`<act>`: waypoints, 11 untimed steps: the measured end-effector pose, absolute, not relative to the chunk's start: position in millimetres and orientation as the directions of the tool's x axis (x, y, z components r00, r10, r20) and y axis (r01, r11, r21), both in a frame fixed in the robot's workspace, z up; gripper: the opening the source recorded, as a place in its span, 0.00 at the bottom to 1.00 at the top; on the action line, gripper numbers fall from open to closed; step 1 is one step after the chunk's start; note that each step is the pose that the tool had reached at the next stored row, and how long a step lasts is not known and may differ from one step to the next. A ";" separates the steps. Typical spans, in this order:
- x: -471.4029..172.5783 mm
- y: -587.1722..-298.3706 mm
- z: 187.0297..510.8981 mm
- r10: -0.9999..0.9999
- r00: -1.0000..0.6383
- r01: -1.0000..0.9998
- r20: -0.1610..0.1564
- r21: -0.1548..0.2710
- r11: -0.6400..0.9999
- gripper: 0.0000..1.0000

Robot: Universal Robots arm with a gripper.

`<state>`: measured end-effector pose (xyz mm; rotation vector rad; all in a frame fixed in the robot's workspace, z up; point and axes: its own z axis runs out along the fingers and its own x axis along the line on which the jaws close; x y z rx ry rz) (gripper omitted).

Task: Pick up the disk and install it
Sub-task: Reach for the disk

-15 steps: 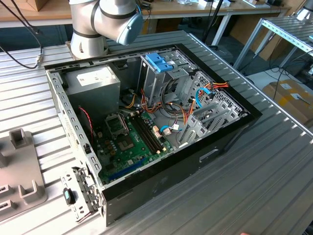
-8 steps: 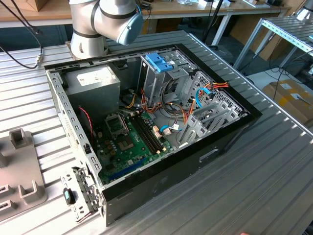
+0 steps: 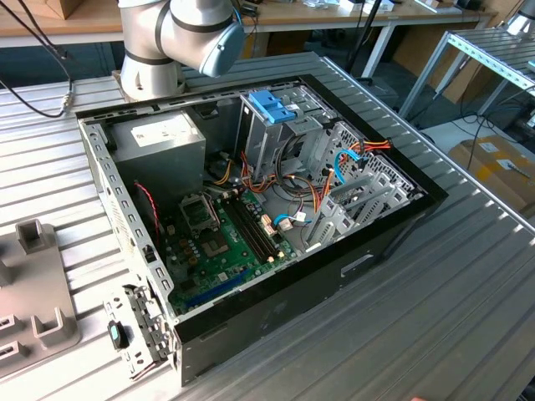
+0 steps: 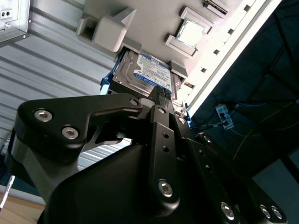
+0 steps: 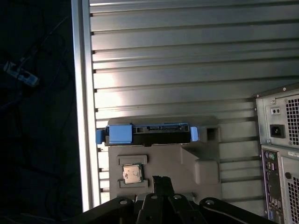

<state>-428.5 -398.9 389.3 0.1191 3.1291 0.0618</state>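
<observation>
The disk (image 5: pixel 154 133) is a silver hard drive with a white and blue label (image 4: pixel 148 71) and a blue plastic edge frame. It stands on edge in a slot of a grey holder (image 5: pixel 187 158) on the slatted metal table. My gripper (image 5: pixel 161 179) is shut with nothing in it. In both wrist views it is a short way from the disk and does not touch it. In the second wrist view the gripper (image 4: pixel 159 93) points down, with the disk's labelled face in view beyond its tips. The open computer case (image 3: pixel 251 209) lies on the table in the exterior view.
Inside the case stand a tall metal cage with a blue handle (image 3: pixel 272 104), a grey power supply box (image 3: pixel 159 138) and the green mainboard (image 3: pixel 221 242). A small square chip (image 5: pixel 131 172) sits in the holder. The table's edge (image 5: pixel 81 116) runs close to the disk, and the case's rear panel (image 5: pixel 280 154) is nearby.
</observation>
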 end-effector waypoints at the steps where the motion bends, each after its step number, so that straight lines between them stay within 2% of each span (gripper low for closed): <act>1: -428.5 -398.9 389.2 0.076 -0.997 0.076 -0.008 0.040 0.996 0.11; 11: -428.6 -399.0 387.5 0.076 -0.997 0.076 -0.008 0.040 0.996 0.11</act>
